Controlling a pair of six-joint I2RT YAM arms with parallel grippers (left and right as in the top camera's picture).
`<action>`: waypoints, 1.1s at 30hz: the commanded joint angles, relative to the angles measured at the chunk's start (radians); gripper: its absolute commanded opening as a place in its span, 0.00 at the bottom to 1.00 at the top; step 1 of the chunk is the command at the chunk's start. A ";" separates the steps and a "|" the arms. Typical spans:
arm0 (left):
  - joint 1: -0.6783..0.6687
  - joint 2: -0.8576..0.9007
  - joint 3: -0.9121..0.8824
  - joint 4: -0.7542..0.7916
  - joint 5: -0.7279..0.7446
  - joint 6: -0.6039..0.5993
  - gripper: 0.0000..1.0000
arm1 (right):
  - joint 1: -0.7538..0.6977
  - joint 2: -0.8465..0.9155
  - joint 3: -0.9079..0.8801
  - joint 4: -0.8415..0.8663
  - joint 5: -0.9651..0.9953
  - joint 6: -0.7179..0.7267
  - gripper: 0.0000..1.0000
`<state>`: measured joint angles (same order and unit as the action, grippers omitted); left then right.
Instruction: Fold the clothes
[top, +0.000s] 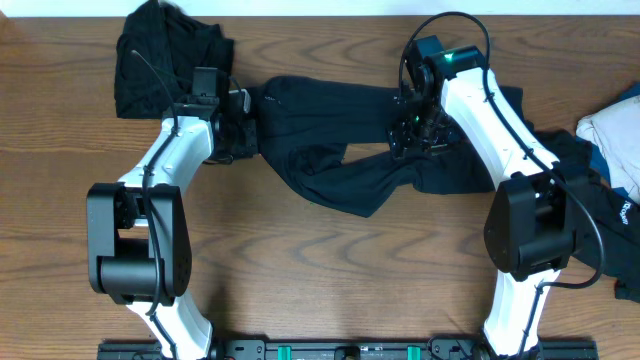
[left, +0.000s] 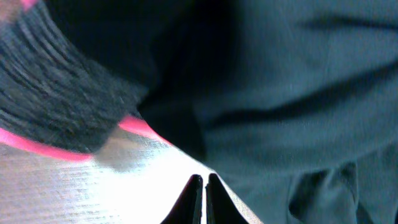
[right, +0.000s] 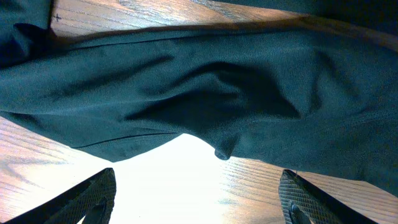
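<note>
While the left gripper (left: 200, 198) is clamped tight with no cloth seen between its tips, the right gripper (right: 198, 194) is held wide over the trousers (top: 330, 135).
The cloth edge (right: 180, 133) just ahead of the spread fingers (right: 99, 194) should be taken fully before any lift. The trousers are laid lengthwise from one gripper to the other, pink waistband (left: 37, 144) beyond the left tips, legs toward the right gripper.
</note>
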<state>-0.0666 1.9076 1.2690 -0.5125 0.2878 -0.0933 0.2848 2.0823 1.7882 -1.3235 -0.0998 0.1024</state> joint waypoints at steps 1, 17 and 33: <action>0.005 0.019 -0.002 0.029 -0.031 -0.016 0.06 | 0.005 0.001 -0.005 -0.003 0.005 0.013 0.82; 0.005 0.112 -0.002 0.082 -0.132 -0.016 0.06 | 0.005 0.001 -0.005 -0.003 -0.006 0.013 0.82; 0.005 0.111 -0.002 0.159 -0.140 -0.016 0.06 | 0.010 0.001 -0.014 -0.010 -0.013 0.013 0.82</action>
<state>-0.0666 2.0075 1.2690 -0.3645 0.1684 -0.1051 0.2848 2.0823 1.7882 -1.3281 -0.1040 0.1028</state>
